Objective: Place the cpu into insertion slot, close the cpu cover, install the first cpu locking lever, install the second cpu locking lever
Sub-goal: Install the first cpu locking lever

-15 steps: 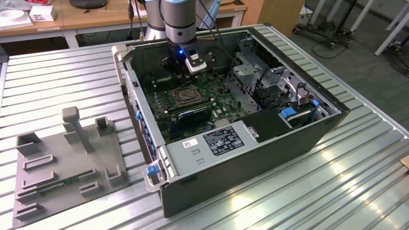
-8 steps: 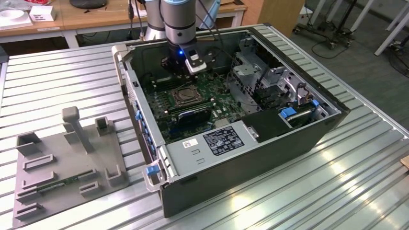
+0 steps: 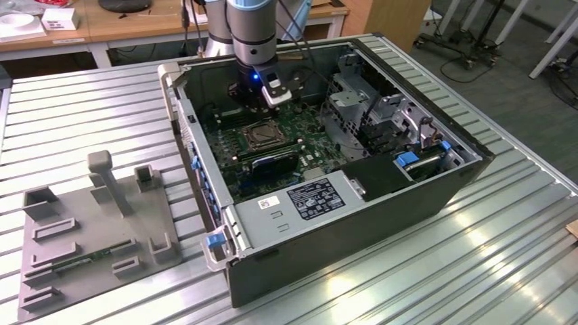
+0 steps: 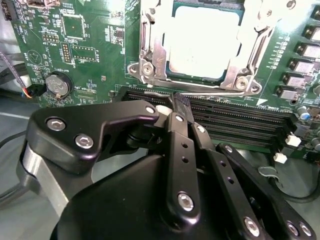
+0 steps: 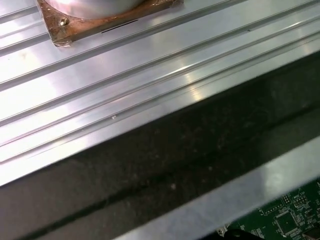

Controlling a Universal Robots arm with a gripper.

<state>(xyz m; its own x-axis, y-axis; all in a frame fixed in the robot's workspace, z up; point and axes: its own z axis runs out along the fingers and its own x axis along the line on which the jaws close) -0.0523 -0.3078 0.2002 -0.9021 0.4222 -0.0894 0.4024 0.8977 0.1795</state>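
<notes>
Tool (image 4: pixel 179 102) fingers together, empty, poised over the memory slots (image 4: pixel 240 117) just beside the insertion slot (image 4: pixel 200 82). The cpu (image 4: pixel 202 42) sits seated; cpu cover (image 4: pixel 150 55) frames it.

A ribbed aluminium bench (image 3: pixel 470 244) catches bright glare. Behind it stand wooden desks (image 3: pixel 135 27) and a grey floor (image 3: pixel 505 74) with wheeled stand bases (image 3: pixel 456 47).

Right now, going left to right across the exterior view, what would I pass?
Grey fixture plate → blue latch at the case corner → cpu socket on the green board → labelled silver power supply → blue clip by the drive bay.
</notes>
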